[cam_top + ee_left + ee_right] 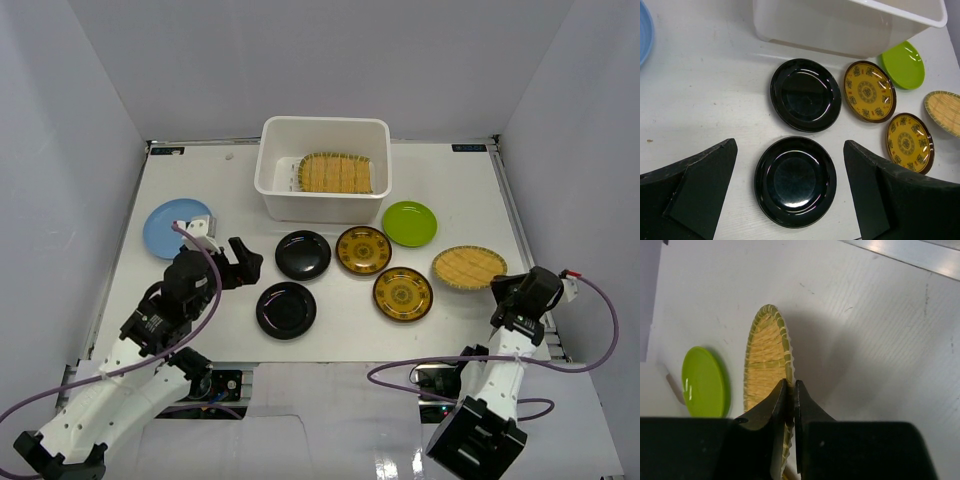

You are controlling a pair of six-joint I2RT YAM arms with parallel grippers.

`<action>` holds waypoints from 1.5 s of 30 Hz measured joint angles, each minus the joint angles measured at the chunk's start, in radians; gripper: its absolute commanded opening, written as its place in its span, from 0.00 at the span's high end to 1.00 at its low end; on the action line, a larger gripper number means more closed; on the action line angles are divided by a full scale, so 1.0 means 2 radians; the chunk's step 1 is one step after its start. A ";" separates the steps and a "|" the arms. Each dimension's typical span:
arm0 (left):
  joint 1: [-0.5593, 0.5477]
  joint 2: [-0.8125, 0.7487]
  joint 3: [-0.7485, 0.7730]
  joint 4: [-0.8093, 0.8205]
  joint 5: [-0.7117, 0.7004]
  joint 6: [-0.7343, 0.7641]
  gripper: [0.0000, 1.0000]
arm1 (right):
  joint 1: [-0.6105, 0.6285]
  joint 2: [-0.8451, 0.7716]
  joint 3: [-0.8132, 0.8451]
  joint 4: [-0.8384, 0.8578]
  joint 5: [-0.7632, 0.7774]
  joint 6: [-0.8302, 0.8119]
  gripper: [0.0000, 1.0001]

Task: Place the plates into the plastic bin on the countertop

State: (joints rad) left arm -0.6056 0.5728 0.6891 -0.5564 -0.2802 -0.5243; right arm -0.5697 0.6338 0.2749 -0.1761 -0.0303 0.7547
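Plates lie spread over the large flat white countertop [340, 335] in front of the white rectangular plastic bin [272, 185], which stands near the far edge. One woven straw-coloured round plate [336, 173] lies on the bin's floor, toward its right side. The other seven are outside it.

The light blue round plate [165, 228] sits well to the left, just beyond the left arm. The farther glossy black round plate [303, 255] is just in front of the bin, and the nearer glossy black round plate [286, 309] is close beside it, toward the arms. To their right come the two yellow-brown patterned round plates with dark rims, one [363, 250] nearer the bin, the other [403, 294] nearer the arms. The lime green round plate [409, 223] lies by the bin's right front corner.

The left gripper [243, 265] hangs above the table with its fingers [705, 185] spread wide. In the left wrist view the nearer black plate shows between them, untouched.

The second woven straw-coloured round plate [468, 266] is held up off the table at the right, near the lime green one. The right gripper [791, 395] has its jaws drawn almost together, pinching that plate's near rim between them.
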 measured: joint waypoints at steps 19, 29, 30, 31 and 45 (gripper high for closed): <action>0.000 0.086 0.015 0.070 0.012 -0.046 0.02 | 0.063 0.061 0.188 0.074 -0.122 0.094 0.92; 0.009 0.159 0.015 0.091 0.020 -0.105 0.04 | 0.349 0.285 0.395 0.179 -0.103 0.081 0.92; 0.016 0.169 0.015 0.094 0.027 -0.111 0.04 | 0.366 0.317 0.425 0.187 -0.103 0.073 0.92; 0.025 0.179 0.015 0.096 0.031 -0.117 0.04 | 0.380 0.348 0.452 0.194 -0.102 0.066 0.92; 0.298 0.215 -0.058 0.130 0.111 -0.206 0.02 | 0.449 0.674 0.652 0.165 -0.123 0.011 0.92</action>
State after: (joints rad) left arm -0.0093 1.0031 0.5739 -0.2966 -0.0586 -0.9367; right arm 0.3279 1.9816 1.5795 0.1539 -0.2768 0.7765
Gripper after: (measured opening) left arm 0.973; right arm 0.122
